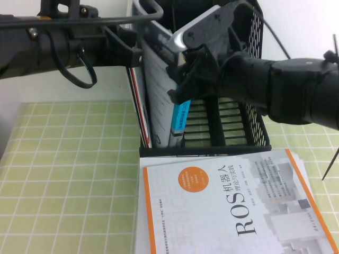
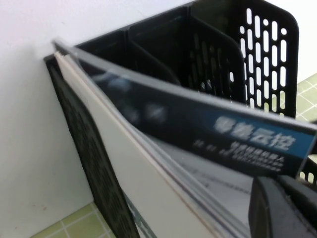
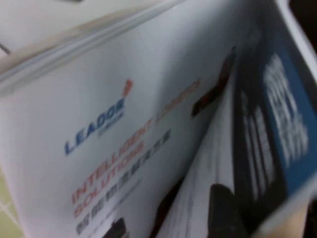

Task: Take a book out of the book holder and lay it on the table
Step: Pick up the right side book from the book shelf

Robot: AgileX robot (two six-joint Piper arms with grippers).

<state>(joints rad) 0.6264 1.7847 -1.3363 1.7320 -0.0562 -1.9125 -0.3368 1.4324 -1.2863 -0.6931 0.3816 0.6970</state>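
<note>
Black plastic file rack with upright compartments and perforated side walls, the book holder (image 1: pixel 233 124), stands at the upper centre of the high view on the table (image 1: pixel 69 174), a flat surface clothed in light green checks with white grid lines. Its leftmost compartment holds several volumes leaning together: a thin large white book (image 1: pixel 157 90) with pale printed cover, a thick blue-covered book (image 1: pixel 180 116) just to its right, and a thin red-edged volume (image 1: pixel 139 100) against the left wall. The other compartments show only their slotted base. The left gripper (image 1: pixel 135 55) enters from the upper left of the frame and sits at the top edge of the leaning books; its fingers are closed. The right gripper (image 1: pixel 180 79) reaches in from the right, its black fingers pressed around the upper part of the leaning books, apparently closed on the white book, though the contact is partly masked by the gripper body. In the right wrist view the white cover (image 3: pixel 114 129) fills the frame, bearing "LEADOR" in blue and "INTELLIGENT SOLUTION" in orange, with the blue book beside it. A white orange-edged "ROS" book (image 1: pixel 233 211) lies flat on the table in the lower right, just in front of the holder's base.
</note>
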